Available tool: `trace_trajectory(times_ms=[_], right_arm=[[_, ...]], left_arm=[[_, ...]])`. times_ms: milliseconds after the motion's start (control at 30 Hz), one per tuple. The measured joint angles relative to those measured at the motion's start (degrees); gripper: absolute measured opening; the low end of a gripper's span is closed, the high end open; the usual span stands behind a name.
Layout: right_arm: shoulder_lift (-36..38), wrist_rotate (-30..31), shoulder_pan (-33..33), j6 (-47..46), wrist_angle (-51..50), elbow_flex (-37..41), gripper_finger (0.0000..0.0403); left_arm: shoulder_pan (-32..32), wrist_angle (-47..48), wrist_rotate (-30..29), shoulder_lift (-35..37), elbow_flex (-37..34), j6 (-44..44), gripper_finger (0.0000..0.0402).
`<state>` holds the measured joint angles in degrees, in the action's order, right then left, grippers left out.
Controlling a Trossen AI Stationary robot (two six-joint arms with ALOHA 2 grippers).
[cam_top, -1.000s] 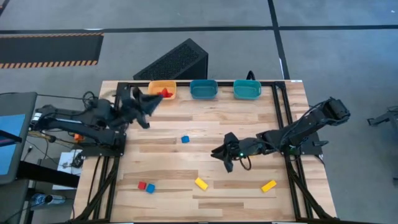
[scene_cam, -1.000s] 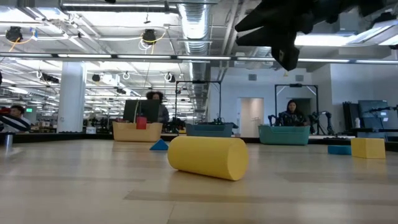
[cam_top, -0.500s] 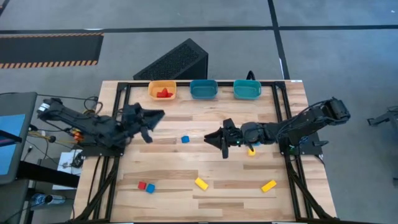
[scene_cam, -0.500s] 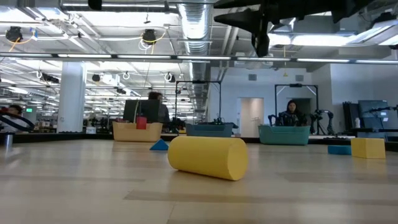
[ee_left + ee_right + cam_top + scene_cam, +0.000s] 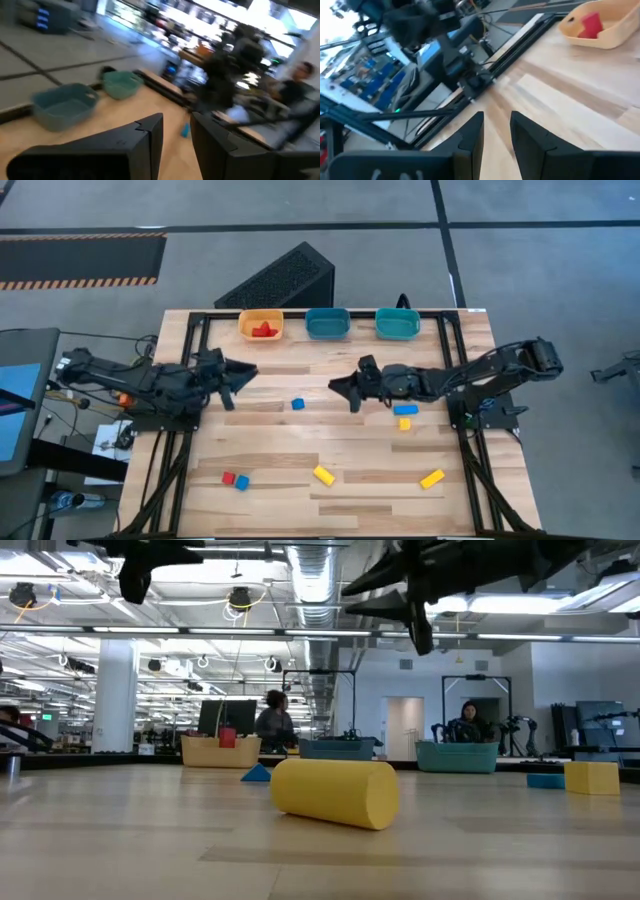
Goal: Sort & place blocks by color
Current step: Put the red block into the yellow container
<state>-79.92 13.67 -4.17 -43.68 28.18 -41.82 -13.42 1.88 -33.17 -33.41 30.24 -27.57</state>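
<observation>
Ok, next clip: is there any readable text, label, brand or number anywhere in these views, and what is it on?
No text can be read in any view.
Small coloured blocks: plain faces, no markings.
Orange plastic bin and the two teal plastic bins: no labels visible.
Screen at the left edge of the high view: content too small to read.
Room behind the table in the low view: any signs there are too small or blurred to read.

Bright, even overhead light; both my wrist views are motion-blurred.
Ceiling lamps (image 5: 240, 600) glare; table (image 5: 330, 450) shadows stay soft.
</observation>
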Motion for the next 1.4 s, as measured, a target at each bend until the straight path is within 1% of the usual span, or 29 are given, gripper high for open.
trace_trajectory(times_ms=[33, 100, 233, 333, 400, 500, 600, 700, 733, 800, 900, 1000, 1133, 1233, 1300, 1400], right_arm=[[0.0, 0.2, 0.5, -0.7, 0.0, 0.0, 0.0118], [0.0, 2.4, 1.3, -3.6, 0.4, 0.0, 0.0118], [0.0, 10.1, 0.7, -7.8, 0.6, 0.0, 0.0118], [0.0, 15.4, -1.3, -9.7, 0.3, 0.0, 0.0118], [0.0, 18.4, -2.8, -10.8, -0.7, 0.0, 0.0118], [0.0, 21.6, -5.0, -13.3, -3.2, 0.0, 0.0116], [-0.5, 22.8, -7.3, -15.2, -5.1, -0.3, 0.0108], [-3.8, 22.6, -9.1, -16.0, -6.2, -2.4, 0.0096], [-5.5, 22.3, -9.5, -16.2, -6.2, -3.9, 0.0093], [-9.2, 19.1, -9.7, -16.4, -6.5, -7.5, 0.0087], [-15.2, 12.5, -9.7, -14.4, -11.9, -13.1, 0.0082], [-20.7, 5.7, -9.6, -9.5, -14.7, -19.1, 0.0083], [-28.0, -1.2, -9.4, 1.1, -14.6, -27.7, 0.0094], [-32.7, -4.9, -8.8, 5.5, -16.5, -34.6, 0.0113], [-35.1, -5.7, -8.5, 7.6, -19.6, -38.7, 0.0129], [-38.6, -6.0, -8.4, 11.2, -21.2, -43.8, 0.0154]], left_arm=[[0.2, 1.2, 1.4, 0.8, 0.2, 0.0, 0.0087], [0.6, 6.8, 2.6, 2.7, 1.7, 0.6, 0.0087], [2.9, 17.6, 2.3, 7.4, 6.9, 5.2, 0.0087], [5.5, 21.9, 2.9, 11.2, 8.8, 8.6, 0.0087], [7.2, 25.0, 5.0, 13.5, 8.4, 9.3, 0.0087], [9.2, 29.0, 10.1, 15.4, 5.3, 8.4, 0.0087], [9.9, 29.0, 16.1, 15.9, 1.6, 9.3, 0.0087], [10.0, 27.4, 19.7, 14.5, 0.0, 10.1, 0.0087], [10.0, 27.0, 21.0, 13.7, 0.0, 9.6, 0.0087], [10.0, 27.0, 24.5, 12.6, 0.2, 8.3, 0.0087], [9.2, 29.1, 30.5, 11.0, 0.3, 7.5, 0.0087], [6.8, 33.0, 32.8, 9.1, -1.2, 3.4, 0.0087], [0.5, 33.9, 35.3, 6.4, -4.5, -5.3, 0.0088], [-4.9, 36.2, 36.7, 3.9, -5.2, -12.6, 0.0087], [-8.7, 37.5, 36.9, 1.9, -4.9, -16.4, 0.0088], [-14.0, 38.3, 36.5, -0.1, -4.8, -22.6, 0.0087]])
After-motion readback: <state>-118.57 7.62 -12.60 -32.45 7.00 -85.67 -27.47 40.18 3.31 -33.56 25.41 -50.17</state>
